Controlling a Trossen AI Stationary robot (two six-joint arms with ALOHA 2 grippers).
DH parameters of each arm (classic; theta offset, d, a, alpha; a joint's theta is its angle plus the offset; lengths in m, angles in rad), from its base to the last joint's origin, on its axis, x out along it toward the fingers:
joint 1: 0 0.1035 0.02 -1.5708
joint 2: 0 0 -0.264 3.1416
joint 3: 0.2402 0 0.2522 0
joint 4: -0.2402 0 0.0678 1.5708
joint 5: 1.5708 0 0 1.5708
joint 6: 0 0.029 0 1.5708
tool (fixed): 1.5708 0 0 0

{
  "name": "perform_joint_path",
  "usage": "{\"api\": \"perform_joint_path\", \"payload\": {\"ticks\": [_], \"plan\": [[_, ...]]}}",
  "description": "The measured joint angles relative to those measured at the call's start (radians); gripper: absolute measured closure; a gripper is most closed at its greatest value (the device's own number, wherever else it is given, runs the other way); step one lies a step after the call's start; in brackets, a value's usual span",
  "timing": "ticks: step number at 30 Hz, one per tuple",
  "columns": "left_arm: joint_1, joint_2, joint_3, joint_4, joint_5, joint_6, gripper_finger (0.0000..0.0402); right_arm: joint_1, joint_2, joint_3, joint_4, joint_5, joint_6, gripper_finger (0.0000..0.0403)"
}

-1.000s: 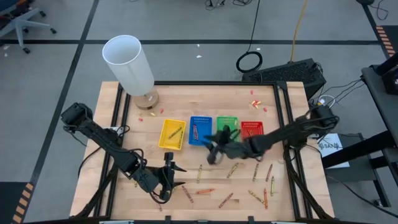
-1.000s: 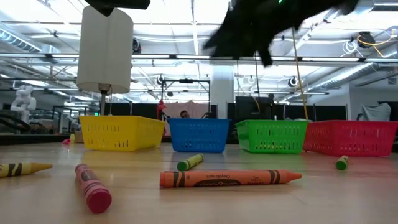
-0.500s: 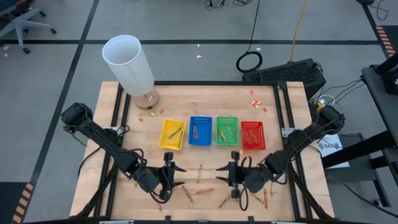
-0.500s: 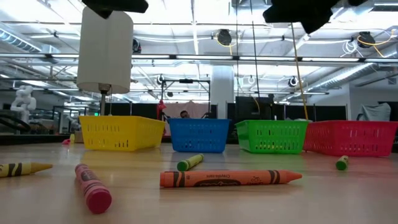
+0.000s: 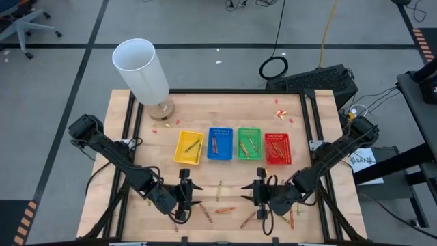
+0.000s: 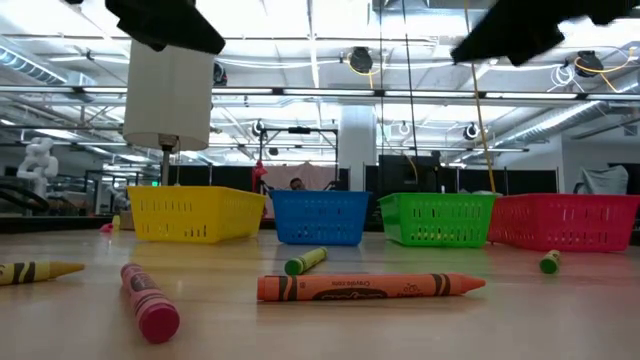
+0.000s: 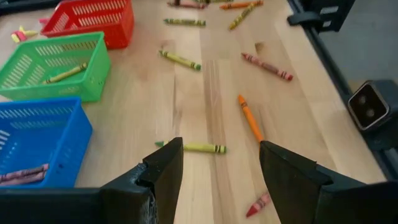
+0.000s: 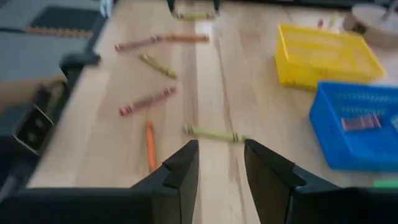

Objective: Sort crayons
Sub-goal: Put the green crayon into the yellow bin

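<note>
Two grippers hang over the lower middle of the table (image 5: 205, 109) in the high view, facing each other. At lower left, the left gripper (image 5: 193, 191) holds its fingers (image 7: 165, 171) spread with nothing between them; its wrist view looks past them at a yellow-green crayon (image 7: 198, 148) and an orange crayon (image 7: 250, 117) on the wood. In the centre of the high view four trays sit in a row: the yellow tray (image 5: 189, 147), the blue tray (image 5: 220, 143), the green tray (image 5: 249, 143) and the red tray (image 5: 276, 148), each with crayons inside. Below them more crayons (image 5: 276, 214) lie scattered across the lower part of the table. At lower right, the right gripper (image 5: 254, 195) is also parted and empty, above loose sticks. A white cylinder (image 5: 141, 70) stands at upper left.
</note>
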Motion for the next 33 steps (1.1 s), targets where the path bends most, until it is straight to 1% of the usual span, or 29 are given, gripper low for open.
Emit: {"api": "perform_joint_path", "payload": {"ticks": [5,9,13,17,21,25,29,33], "plan": [[-0.002,0.007,0.0,-0.011,0.009,0.007,0.019,0.023,0.0,0.0,-0.176,0.0,0.136,0.0287],[0.0,0.007,0.0,-0.007,0.008,0.007,0.019,0.053,0.0,0.0,-0.27,0.006,0.227,0.0287],[0.0,0.007,0.0,0.008,0.008,0.008,0.019,0.076,0.0,0.0,-0.32,0.007,0.293,0.0287],[0.004,0.007,0.0,0.01,0.01,0.008,0.019,0.088,0.0,0.0,-0.329,0.01,0.325,0.0287],[0.005,0.007,0.0,-0.021,0.023,0.006,0.019,0.088,0.0,0.0,-0.329,0.08,0.388,0.0287],[0.004,0.007,0.0,-0.107,-0.027,-0.1,0.019,0.081,0.0,0.0,-0.329,0.14,0.405,0.0287],[0.002,0.007,0.0,-0.209,-0.031,-0.209,0.019,0.069,0.0,0.0,-0.321,0.139,0.405,0.0287],[-0.034,0.006,0.0,-0.284,-0.027,-0.325,0.019,0.067,0.0,0.0,-0.314,0.141,0.404,0.0287]]}}
